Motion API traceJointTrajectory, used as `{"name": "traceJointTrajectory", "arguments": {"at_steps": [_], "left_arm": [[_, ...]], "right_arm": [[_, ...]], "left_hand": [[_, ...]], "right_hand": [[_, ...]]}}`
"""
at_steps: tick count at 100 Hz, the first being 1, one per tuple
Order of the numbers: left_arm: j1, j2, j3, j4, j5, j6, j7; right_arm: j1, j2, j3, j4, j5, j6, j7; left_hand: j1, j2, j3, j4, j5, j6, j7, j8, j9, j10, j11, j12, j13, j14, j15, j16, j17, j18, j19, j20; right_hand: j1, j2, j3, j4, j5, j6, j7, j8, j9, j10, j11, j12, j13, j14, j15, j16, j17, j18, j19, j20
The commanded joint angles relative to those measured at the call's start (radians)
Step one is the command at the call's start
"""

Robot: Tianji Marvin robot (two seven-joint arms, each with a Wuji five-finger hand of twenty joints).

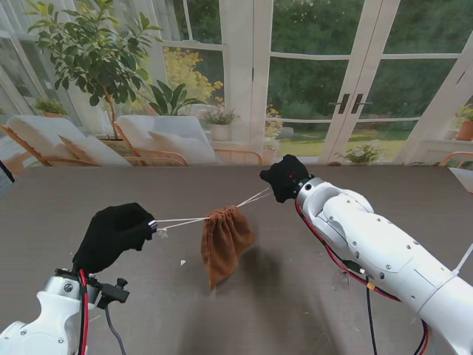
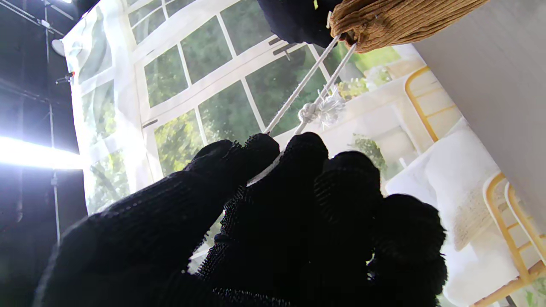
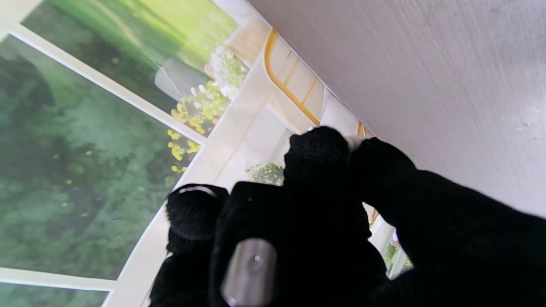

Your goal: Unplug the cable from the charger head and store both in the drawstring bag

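Nearest me, the left hand [image 1: 114,235] is clenched on two white cords [image 1: 181,220] over a grey-brown wood-grain worktop [image 1: 295,310]; its black-gloved fingers [image 2: 260,155] pinch them just short of a frayed knot [image 2: 318,111]. Those cords run to one brown drawstring bag [image 1: 225,242], which hangs cinched between the two hands with a shadow under it, and a second pair of cords [image 1: 255,197] leads farther off to the right hand [image 1: 287,177], its fingers [image 3: 318,155] closed on a white bit of cord. Beyond the worktop's far edge stand two cushioned lounge chairs [image 1: 159,140], one leafy potted tree [image 1: 92,52] and glazed doors [image 1: 347,81] onto a garden.
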Motion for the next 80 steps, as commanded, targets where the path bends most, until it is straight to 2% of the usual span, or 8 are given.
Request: {"name": "traceJointTrajectory", "arguments": {"at_steps": [1,10,29,49,59,64,70,80], "left_arm": [[-0.015,-0.002,0.001,0.014,-0.013,0.012,-0.015],[-0.035,-0.001,0.008,0.036,-0.026,0.037,-0.026],[-0.062,0.011,0.013,0.085,-0.069,0.095,-0.106],[-0.083,0.028,0.015,0.130,0.007,0.151,-0.167],[-0.092,0.036,0.021,0.148,0.039,0.171,-0.196],[-0.096,0.041,0.024,0.152,0.054,0.185,-0.214],[-0.101,0.047,0.026,0.158,0.079,0.200,-0.236],[-0.107,0.058,0.028,0.163,0.115,0.224,-0.277]], "right_arm": [[0.002,0.000,-0.005,0.016,0.003,0.002,0.022],[0.009,-0.001,-0.017,0.030,0.017,0.007,0.024],[0.010,-0.004,-0.046,0.053,0.040,0.017,0.011],[-0.004,-0.011,-0.066,0.063,0.065,0.037,-0.008],[-0.012,-0.016,-0.079,0.070,0.086,0.050,-0.017],[-0.017,-0.017,-0.084,0.070,0.089,0.055,-0.018],[-0.021,-0.016,-0.090,0.069,0.088,0.058,-0.019],[-0.031,-0.015,-0.093,0.063,0.087,0.064,-0.011]], "left_hand": [[0.095,-0.011,0.024,-0.007,0.020,-0.056,0.116,0.009,0.005,0.010,-0.008,0.023,-0.030,-0.038,-0.011,0.011,-0.024,-0.027,-0.008,0.014],[0.125,-0.021,0.013,0.002,0.009,-0.038,0.075,-0.030,-0.019,0.037,-0.046,0.030,-0.075,0.001,-0.045,0.004,-0.085,-0.025,-0.034,0.025],[0.191,-0.016,-0.004,0.018,-0.019,0.010,-0.083,-0.077,-0.115,0.092,-0.188,0.081,-0.301,0.150,-0.221,-0.029,-0.368,0.012,-0.236,0.048],[0.198,0.002,-0.063,0.041,-0.034,0.010,-0.186,-0.121,-0.180,0.097,-0.275,0.000,-0.417,0.173,-0.418,-0.121,-0.479,-0.004,-0.404,-0.007],[0.176,-0.002,-0.074,0.047,-0.067,0.024,-0.282,-0.147,-0.264,0.113,-0.305,-0.128,-0.497,0.170,-0.543,-0.186,-0.543,-0.028,-0.520,-0.059],[0.152,-0.005,-0.083,0.049,-0.099,0.038,-0.370,-0.163,-0.335,0.121,-0.309,-0.354,-0.557,0.167,-0.617,-0.229,-0.587,-0.045,-0.597,-0.092],[0.096,0.002,-0.048,0.048,-0.117,0.057,-0.502,-0.180,-0.392,0.125,-0.349,-0.465,-0.626,0.159,-0.717,-0.295,-0.630,-0.066,-0.710,-0.135],[-0.035,0.041,0.023,0.124,-0.168,0.111,-0.722,-0.271,-0.517,0.136,-0.428,-0.573,-0.747,0.140,-0.854,-0.388,-0.688,-0.108,-0.893,-0.188]], "right_hand": [[0.054,0.016,0.027,0.012,0.022,-0.028,0.009,0.016,0.080,0.084,-0.016,0.011,0.016,-0.216,0.028,0.013,0.486,-0.012,0.011,-0.006],[0.050,0.019,0.021,0.015,0.015,-0.031,0.007,0.014,0.079,0.086,-0.022,0.009,0.015,-0.209,0.023,0.010,0.484,-0.005,0.002,-0.009],[0.036,0.041,-0.005,0.033,-0.011,-0.051,0.009,0.006,0.075,0.082,-0.057,0.008,0.015,-0.179,-0.002,-0.011,0.473,0.018,-0.048,-0.022],[0.028,0.068,-0.039,0.048,-0.036,-0.084,0.002,-0.005,0.020,0.092,-0.117,0.020,0.012,-0.086,-0.115,-0.091,0.437,0.101,-0.180,-0.057],[0.026,0.079,-0.054,0.054,-0.046,-0.087,-0.008,-0.014,-0.018,0.100,-0.149,0.010,0.011,-0.027,-0.215,-0.148,0.391,0.138,-0.248,-0.065],[0.014,0.083,-0.059,0.059,-0.051,-0.094,-0.019,-0.026,-0.048,0.100,-0.174,-0.001,0.010,-0.002,-0.282,-0.185,0.356,0.156,-0.284,-0.062],[-0.020,0.086,-0.063,0.068,-0.064,-0.097,-0.041,-0.049,-0.101,0.104,-0.205,-0.013,0.010,0.026,-0.386,-0.235,0.303,0.176,-0.336,-0.065],[-0.107,0.090,-0.072,0.101,-0.141,-0.073,-0.099,-0.097,-0.201,0.118,-0.259,-0.042,0.006,0.070,-0.577,-0.310,0.227,0.202,-0.407,-0.078]]}}
